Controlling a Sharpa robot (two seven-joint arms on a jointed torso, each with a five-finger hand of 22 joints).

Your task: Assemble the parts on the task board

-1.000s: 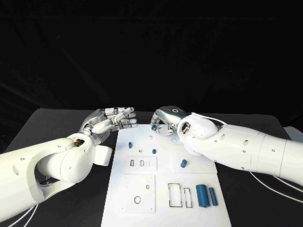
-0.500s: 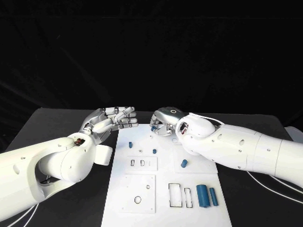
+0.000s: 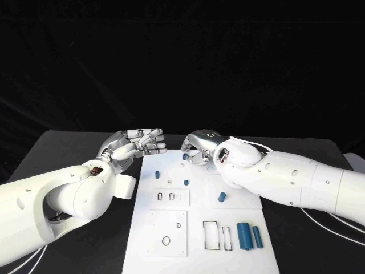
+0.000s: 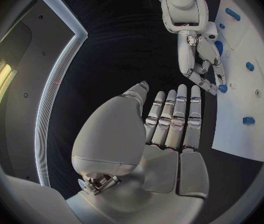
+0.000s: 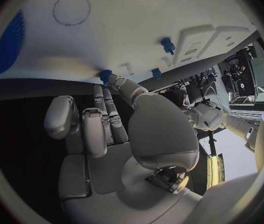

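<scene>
Parts (image 3: 243, 236) wait on the task board (image 3: 201, 251); your right hand (image 3: 197, 149) touches one blue piece (image 3: 185, 154), left hand (image 3: 133, 147) holds nothing.

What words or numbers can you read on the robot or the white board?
None: no words or numbers can be read.
The task board carries only outlined cut-outs and blue parts, no print.
The right robot hand bears a small ring mark, not a letter.

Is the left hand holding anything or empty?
Empty. The left hand has its fingers stretched out side by side with a bare palm, hovering beside the task board.
</scene>
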